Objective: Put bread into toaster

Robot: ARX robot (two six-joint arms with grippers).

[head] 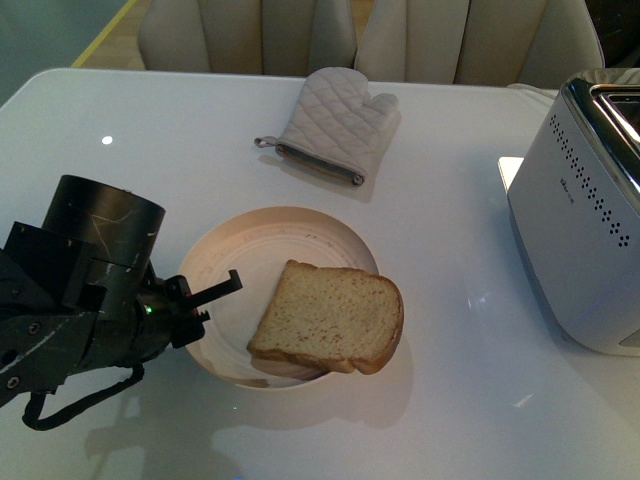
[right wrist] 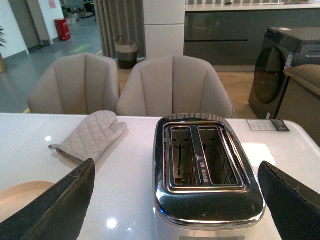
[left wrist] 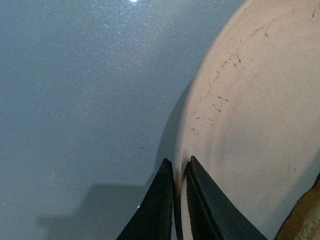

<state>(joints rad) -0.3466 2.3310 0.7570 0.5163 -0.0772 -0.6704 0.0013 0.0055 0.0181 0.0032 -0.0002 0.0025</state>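
Bread (head: 328, 318) lies flat on the plate (head: 250, 250), to the right of the left claw (head: 218, 292).

The slice passes over the plate's rim on its right side. The left claw stands at the opposite, left rim, and its tips point toward the slice. Its jaws are pressed nearly together and grasp the plate's rim. The toaster (head: 580, 230) stands well apart at the right side of the counter (head: 450, 150), and both its slots are empty. The right claw (right wrist: 175, 164) hangs near it, spread wide and holding nothing, and it is out of the front view. I judge that the left arm is nearer to the bread. It must open first and then reach rightward across the plate, and the flat slice must be turned on its edge for a slot.
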